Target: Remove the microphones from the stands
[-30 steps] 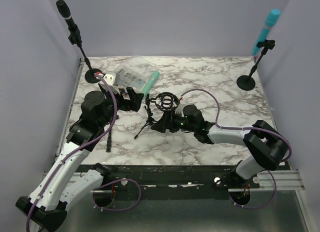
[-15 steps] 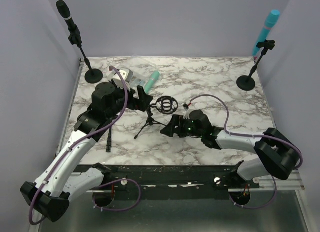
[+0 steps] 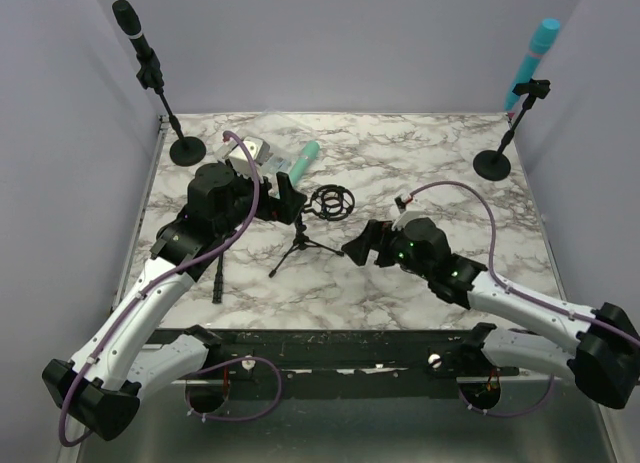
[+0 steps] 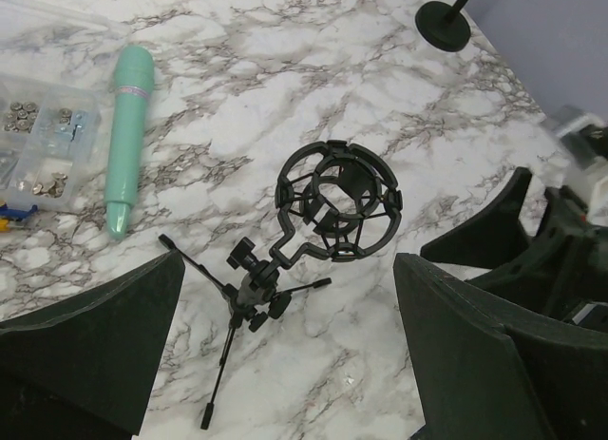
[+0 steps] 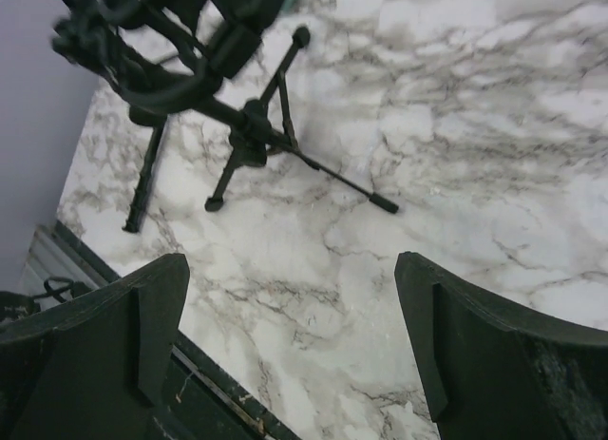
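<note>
At the middle of the marble table point(image 3: 430, 183) sits the tripod stand point(image 3: 298, 245), legs spread, and I'm calling everything off that. Its shock-mount ring point(image 4: 337, 204) tilts up at the top, and my left wrist camera looks right down onto it. The mint-green microphone point(image 3: 304, 163) is off the stand: it lies flat on the marble just beyond the stand and a little to its left, apart from the ring and touching neither gripper. Beside it, further left of the stand, is a clear parts box point(image 3: 255, 153).

Left gripper point(image 3: 285, 198) hovers just left of the ring, jaws spread wide, nothing between them but air. Right gripper point(image 3: 365, 245) is on the stand's right, near one leg, with its jaws just as wide and nothing in them; its wrist view shows the legs ahead of its fingers.

Well beyond the stand to the far left, a black microphone point(image 3: 130, 21) stands on a tall pole. Far right of it, a teal microphone point(image 3: 540, 45) does the same. A thin black rod point(image 3: 217, 281) lies left of the stand, toward me
</note>
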You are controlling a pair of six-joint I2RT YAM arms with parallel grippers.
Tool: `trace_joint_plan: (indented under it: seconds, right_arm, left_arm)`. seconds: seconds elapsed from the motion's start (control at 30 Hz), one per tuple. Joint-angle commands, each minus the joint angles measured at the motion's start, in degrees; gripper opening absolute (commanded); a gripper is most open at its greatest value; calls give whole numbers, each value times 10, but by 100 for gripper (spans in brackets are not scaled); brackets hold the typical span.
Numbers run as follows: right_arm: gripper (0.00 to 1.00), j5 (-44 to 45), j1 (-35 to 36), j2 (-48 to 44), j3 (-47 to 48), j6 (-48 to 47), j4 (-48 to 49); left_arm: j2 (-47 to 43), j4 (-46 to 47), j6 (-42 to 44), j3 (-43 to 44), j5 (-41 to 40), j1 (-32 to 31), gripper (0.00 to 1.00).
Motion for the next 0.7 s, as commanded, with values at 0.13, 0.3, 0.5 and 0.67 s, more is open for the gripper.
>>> trace_joint_plan:
  seconds: [0.13,0.3,0.5,0.67]
  right_arm:
    - [98,221,-1,-108,29,-35,-143]
    - [98,260,-1,-164,9,-24,-152]
    - [98,410,-2,-145,37,-33,-205]
    - [97,541,-6,-60,128,-46,-273]
  left_arm:
    - [5,-14,11,20,-31,-4,96]
    - [4,-17,16,22,-37,-5,96]
    - [5,-25,18,30,-37,-8,99]
    - [3,-25,16,30,-32,-9,98]
